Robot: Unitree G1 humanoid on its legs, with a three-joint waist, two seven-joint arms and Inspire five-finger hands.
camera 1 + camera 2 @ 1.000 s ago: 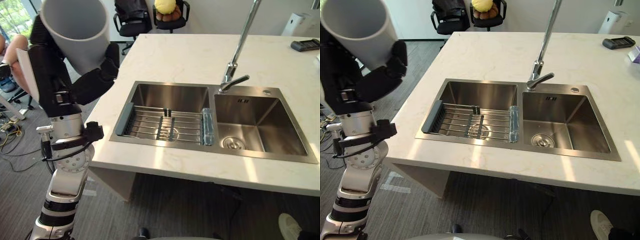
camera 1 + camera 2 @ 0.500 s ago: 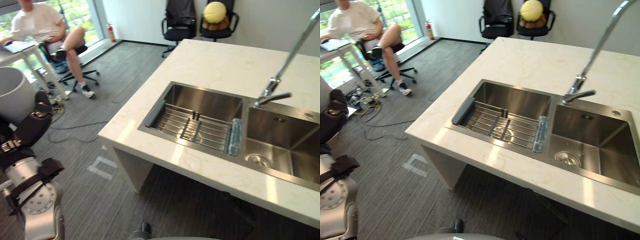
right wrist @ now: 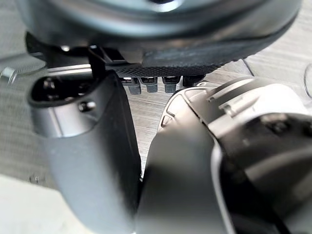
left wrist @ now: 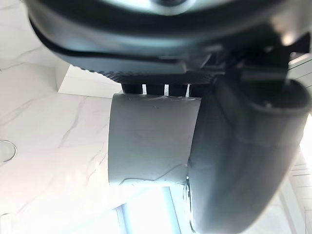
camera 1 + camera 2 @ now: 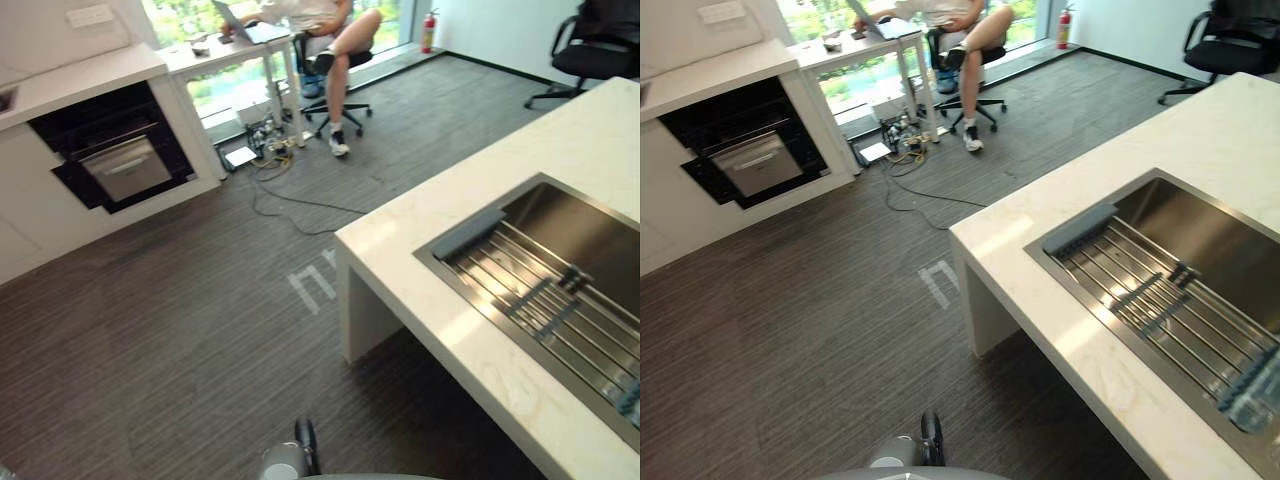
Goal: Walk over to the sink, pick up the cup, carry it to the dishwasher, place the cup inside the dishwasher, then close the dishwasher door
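Your left hand [image 4: 243,161] is curled round the grey cup [image 4: 151,139], thumb on its wall; hold it firm and level. The dishwasher [image 5: 112,152] stands well off across the floor [image 5: 200,300]: walk straight at it, stop short of its front. Your right hand's [image 3: 83,146] state I cannot tell.

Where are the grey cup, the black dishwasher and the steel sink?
Round grey cup [image 4: 151,141]: left wrist view, on its side wall.
Black dishwasher [image 5: 120,166]: left eye view, on its silver middle panel.
Steel sink [image 5: 1210,225]: right eye view, on its bare inner wall.
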